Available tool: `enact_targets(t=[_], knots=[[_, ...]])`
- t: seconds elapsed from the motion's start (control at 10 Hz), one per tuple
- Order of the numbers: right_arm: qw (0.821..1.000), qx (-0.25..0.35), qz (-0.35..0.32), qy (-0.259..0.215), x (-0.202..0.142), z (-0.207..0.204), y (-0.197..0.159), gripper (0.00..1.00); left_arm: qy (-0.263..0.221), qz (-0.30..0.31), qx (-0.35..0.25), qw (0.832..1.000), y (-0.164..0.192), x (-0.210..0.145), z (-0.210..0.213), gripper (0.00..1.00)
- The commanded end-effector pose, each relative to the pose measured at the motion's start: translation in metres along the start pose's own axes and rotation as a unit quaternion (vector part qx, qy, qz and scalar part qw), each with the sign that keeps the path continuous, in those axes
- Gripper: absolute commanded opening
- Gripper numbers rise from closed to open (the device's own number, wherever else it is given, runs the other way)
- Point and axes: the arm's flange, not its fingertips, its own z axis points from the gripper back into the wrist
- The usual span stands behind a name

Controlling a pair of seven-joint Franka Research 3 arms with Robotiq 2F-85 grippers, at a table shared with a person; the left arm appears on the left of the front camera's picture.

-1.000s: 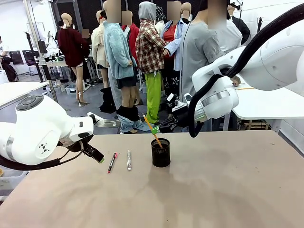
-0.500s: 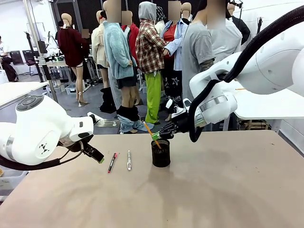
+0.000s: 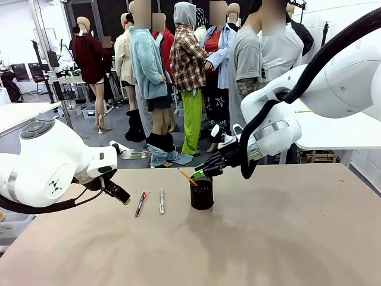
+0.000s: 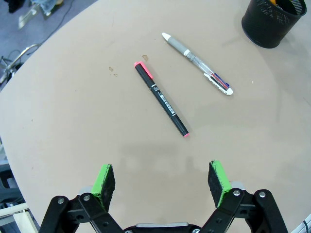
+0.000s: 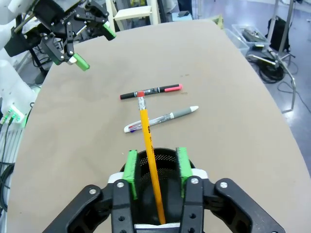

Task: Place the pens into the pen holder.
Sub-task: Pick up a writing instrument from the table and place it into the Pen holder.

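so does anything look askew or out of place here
The orange pencil leans steeply out of the pen holder, lower end inside, passing between the right tool's open pads with a gap on each side. The black pen and silver pen lie flat on the table, outside the holder.

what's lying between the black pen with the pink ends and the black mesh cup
The silver-white pen, lying flat and touching neither, as the front view shows.
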Motion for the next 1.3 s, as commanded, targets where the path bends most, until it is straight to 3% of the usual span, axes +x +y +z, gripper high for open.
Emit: enact_targets(t=[0.0,0.2,0.4,0.7,0.9,1.0,1.2], knots=[[1.000,-0.012,0.004,-0.027,0.003,0.012,0.008,0.52,-0.001,0.002,0.000,1.000,0.002,0.000,0.001,1.00],[0.998,-0.050,-0.001,-0.038,0.014,0.043,0.013,0.52,-0.001,0.002,0.000,1.000,0.002,0.000,0.001,1.00],[0.991,-0.132,-0.034,-0.011,0.027,0.097,0.014,0.52,-0.001,0.002,0.000,1.000,0.002,0.000,0.001,1.00],[0.963,-0.241,-0.101,0.063,0.042,0.159,0.031,0.52,-0.001,0.002,0.000,1.000,0.002,0.000,0.001,1.00],[0.947,-0.269,-0.140,0.105,0.047,0.174,0.047,0.52,-0.001,0.002,0.000,1.000,0.002,0.000,0.001,1.00],[0.919,-0.305,-0.190,0.163,0.049,0.178,0.052,0.52,-0.001,0.002,0.000,1.000,0.002,0.000,0.001,1.00],[0.878,-0.343,-0.238,0.235,0.049,0.189,0.051,0.52,-0.001,0.002,0.000,1.000,0.002,0.000,0.001,1.00]])
